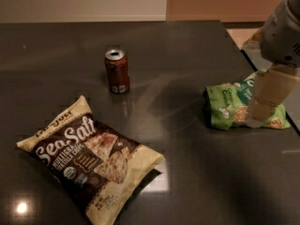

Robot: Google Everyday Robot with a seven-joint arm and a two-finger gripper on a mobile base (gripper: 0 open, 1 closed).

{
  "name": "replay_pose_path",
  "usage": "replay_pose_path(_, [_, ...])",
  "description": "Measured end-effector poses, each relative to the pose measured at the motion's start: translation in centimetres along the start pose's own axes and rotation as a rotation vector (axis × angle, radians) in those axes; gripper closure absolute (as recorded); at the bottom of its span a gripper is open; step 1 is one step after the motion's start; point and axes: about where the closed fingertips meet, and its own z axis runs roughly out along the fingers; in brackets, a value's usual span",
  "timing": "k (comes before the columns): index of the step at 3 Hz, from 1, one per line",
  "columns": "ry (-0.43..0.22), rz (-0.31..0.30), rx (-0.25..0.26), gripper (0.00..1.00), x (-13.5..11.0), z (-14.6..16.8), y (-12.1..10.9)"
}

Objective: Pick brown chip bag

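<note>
The brown chip bag (89, 156) lies flat on the dark table at the front left. It is dark brown and cream with white "Sea Salt" lettering and chip pictures. My gripper (258, 117) hangs at the far right, above the green snack bag (229, 106). It is far to the right of the brown bag and apart from it. Only a cream finger (267, 95) and the grey wrist (281, 32) show.
A red-brown soda can (116, 71) stands upright behind the brown bag, near the table's middle. The dark glossy table (187, 172) ends at its right edge just beyond the green bag. A wall runs along the back.
</note>
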Motion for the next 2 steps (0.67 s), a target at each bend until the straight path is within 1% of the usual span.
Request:
replay_pose_path(1, [-0.017, -0.024, -0.041, 0.00, -1.7, 0.5, 0.3])
replay_pose_path(2, [-0.029, -0.047, -0.083, 0.00, -5.6, 1.5, 1.2])
